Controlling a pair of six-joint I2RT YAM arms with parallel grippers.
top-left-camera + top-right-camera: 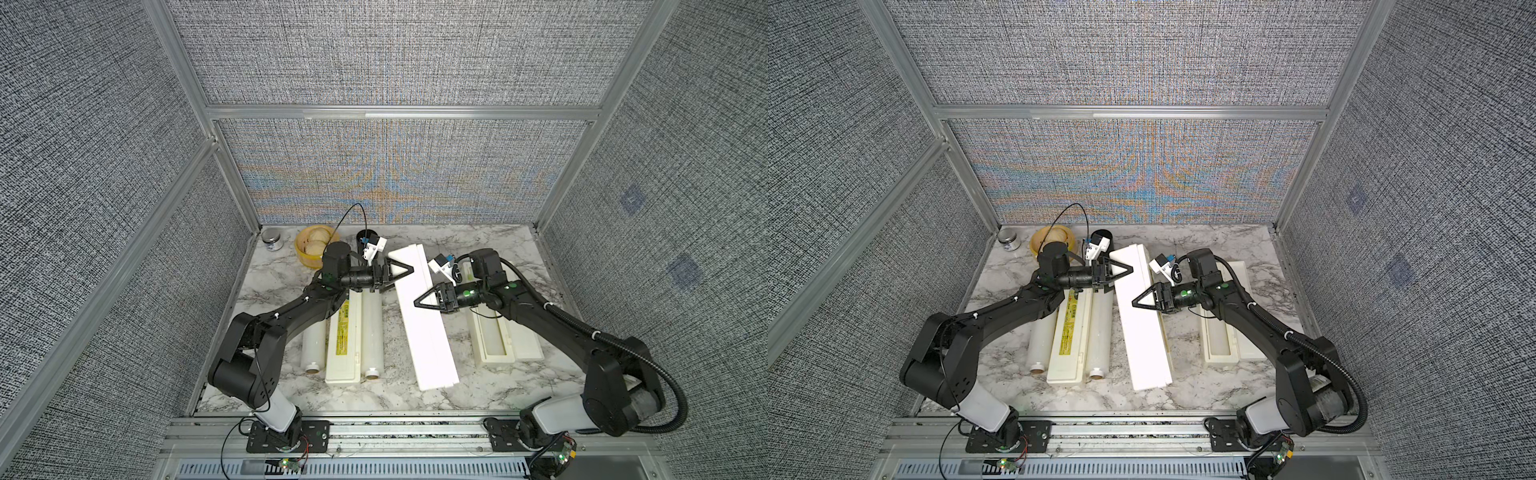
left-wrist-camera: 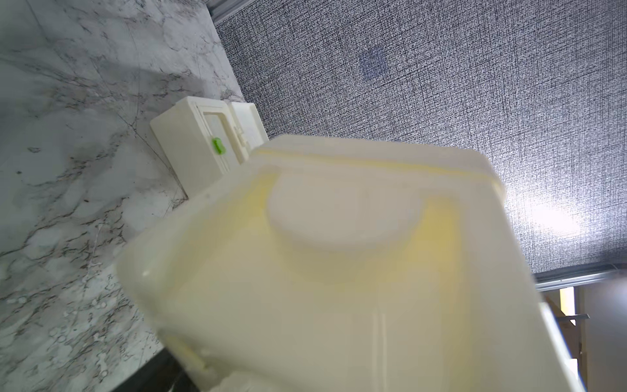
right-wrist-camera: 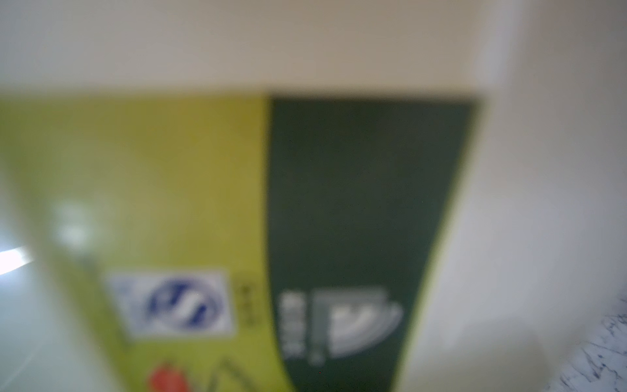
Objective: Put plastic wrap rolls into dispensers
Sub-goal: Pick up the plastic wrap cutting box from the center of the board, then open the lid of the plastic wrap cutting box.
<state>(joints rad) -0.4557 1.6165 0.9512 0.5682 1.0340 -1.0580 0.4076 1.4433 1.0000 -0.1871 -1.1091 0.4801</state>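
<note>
Middle dispenser (image 2: 339, 271) filling both wrist views, left claw (image 1: 401, 271) open at its far end, right claw (image 1: 426, 300) over it, most likely holding it, bowl (image 1: 301, 255), jar (image 1: 272, 240) at worktop's (image 1: 386, 395) far-left corner.

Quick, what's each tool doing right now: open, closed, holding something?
Left tool: at the middle dispenser's far end; cannot be told.
Right tool: over that dispenser; most likely holding it.

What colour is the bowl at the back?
Yellow; the bowl shows best in a top view.
</note>
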